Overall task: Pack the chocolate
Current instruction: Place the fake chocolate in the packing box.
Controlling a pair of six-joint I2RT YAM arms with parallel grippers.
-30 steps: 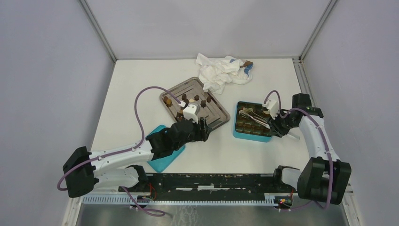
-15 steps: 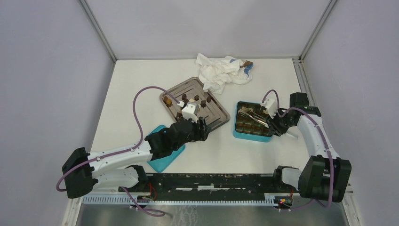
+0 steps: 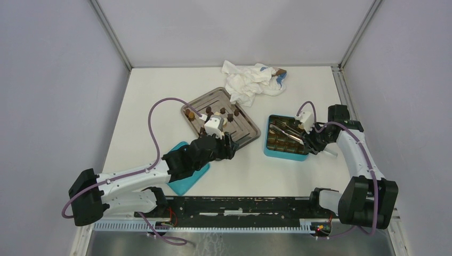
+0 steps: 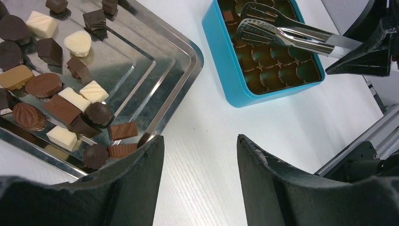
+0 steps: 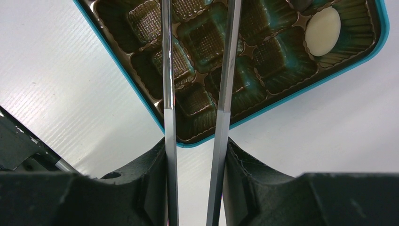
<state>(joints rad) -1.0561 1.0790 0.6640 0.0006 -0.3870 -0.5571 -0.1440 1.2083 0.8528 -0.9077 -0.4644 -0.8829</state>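
The left arm's fingers (image 4: 136,183) stood open and empty, hanging just over the near rim of the steel tray (image 4: 188,61). The chocolates (image 4: 70,101), dark, light brown and cream-white, lay loose on that tray. Just beside it on the white table (image 4: 207,155) sat the teal box (image 4: 230,87). The right arm's fingers (image 5: 150,188) were clamped on the handles of metal tongs (image 5: 167,94), whose two blades stood apart above the box's brown moulded cups. One white oval chocolate (image 5: 326,30) sat in a cup near one of the box's corners.
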